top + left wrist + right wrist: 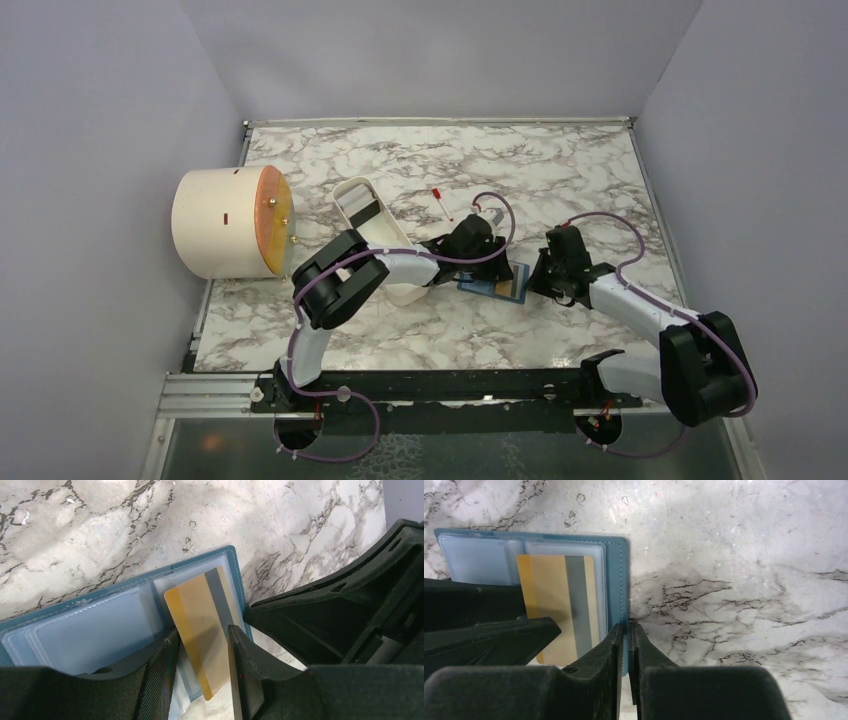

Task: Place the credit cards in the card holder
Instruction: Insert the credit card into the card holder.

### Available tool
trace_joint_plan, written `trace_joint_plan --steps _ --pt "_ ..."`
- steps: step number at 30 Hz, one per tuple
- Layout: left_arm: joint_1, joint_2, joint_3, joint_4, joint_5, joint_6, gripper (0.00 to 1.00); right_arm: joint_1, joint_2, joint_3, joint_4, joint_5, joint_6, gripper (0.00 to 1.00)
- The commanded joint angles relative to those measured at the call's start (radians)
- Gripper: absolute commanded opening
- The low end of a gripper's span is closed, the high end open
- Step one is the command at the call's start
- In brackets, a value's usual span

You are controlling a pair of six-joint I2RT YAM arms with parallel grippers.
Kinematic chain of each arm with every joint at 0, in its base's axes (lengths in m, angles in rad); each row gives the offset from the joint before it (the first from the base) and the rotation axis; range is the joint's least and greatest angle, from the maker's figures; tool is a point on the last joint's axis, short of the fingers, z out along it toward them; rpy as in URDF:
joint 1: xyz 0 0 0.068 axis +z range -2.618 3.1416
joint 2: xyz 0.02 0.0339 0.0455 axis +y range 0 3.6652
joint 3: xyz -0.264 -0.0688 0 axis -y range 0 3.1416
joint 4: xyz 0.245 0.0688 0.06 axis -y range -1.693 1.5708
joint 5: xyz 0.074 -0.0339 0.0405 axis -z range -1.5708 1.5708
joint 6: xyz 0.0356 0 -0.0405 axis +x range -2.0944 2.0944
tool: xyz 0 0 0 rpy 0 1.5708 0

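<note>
Card holder (492,287) and credit card are together near the middle of the marble table (560,170), with both arms reaching in over them.

Biggest thing out there is the cream cylinder (215,225), lying on its side at the left edge with its orange face turned toward the middle. Next, the left arm (340,280) reaches across from the left, and the right arm (640,310) bends in from the right, so the two wrists almost meet above the holder. Behind the left arm lies the long white tray (365,210), partly hidden by it.

Down to the holder now: it lies open and flat, teal border showing, clear pocket sleeves facing up. The right gripper (628,627) is clenched on the holder's right-hand edge, with the teal rim running straight in between the two nearly touching fingers.

The yellow-orange credit card (200,625), grey stripe up, lies on the right-hand panel. Its far end looks tucked under the clear sleeve, and its near end pokes out past the holder's edge over the marble. The left gripper (200,645) hovers right over it with jaws spread, one finger on each side of the card, released rather than pinching.

Smallest of all, a little red-tipped stick (438,193) lies alone on the marble beyond the arms.
</note>
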Motion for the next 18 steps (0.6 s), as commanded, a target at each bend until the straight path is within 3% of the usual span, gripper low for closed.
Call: trace_joint_plan --steps 1,9,18 --pt "-0.008 -0.036 0.010 -0.058 -0.080 0.070 0.43 0.004 0.040 0.026 0.039 0.031 -0.007 0.09" --pt "-0.025 -0.014 0.007 -0.002 -0.029 0.089 0.36 0.004 0.056 0.017 0.094 0.016 -0.025 0.08" --pt "-0.029 -0.020 0.021 0.008 -0.007 0.114 0.37 0.004 0.065 0.015 0.109 0.016 -0.037 0.08"
